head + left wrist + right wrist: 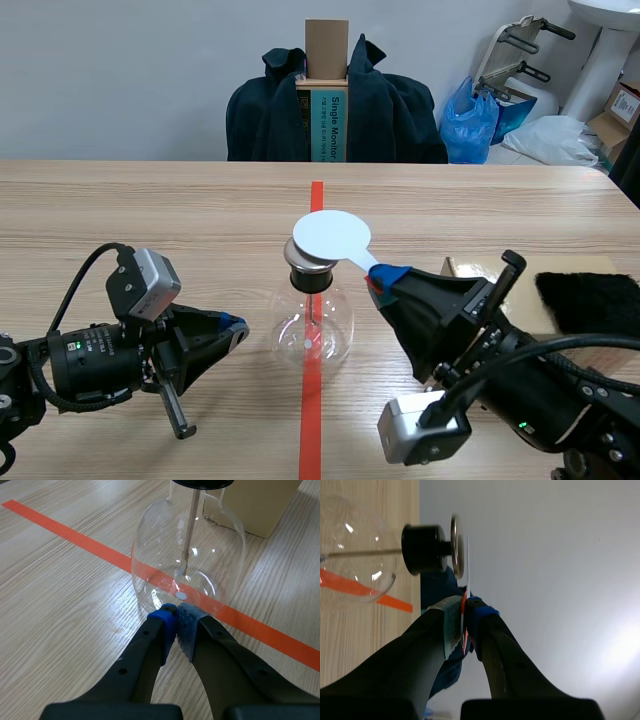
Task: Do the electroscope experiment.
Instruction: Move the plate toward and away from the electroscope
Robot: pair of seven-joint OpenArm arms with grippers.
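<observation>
The electroscope, a clear glass flask with a black stopper, stands on the red tape line at mid-table. A thin rod hangs inside the flask. My right gripper is shut on the handle of a white round paddle, which lies flat over the electroscope's top. In the right wrist view the paddle shows edge-on against the metal disc above the stopper, its handle pinched in the gripper. My left gripper is shut on nothing, its tips just left of the flask, above the table.
A black furry cloth lies on a cardboard box at the right, behind my right arm. The box stands to the right of the flask. A chair draped with a dark jacket stands across the table.
</observation>
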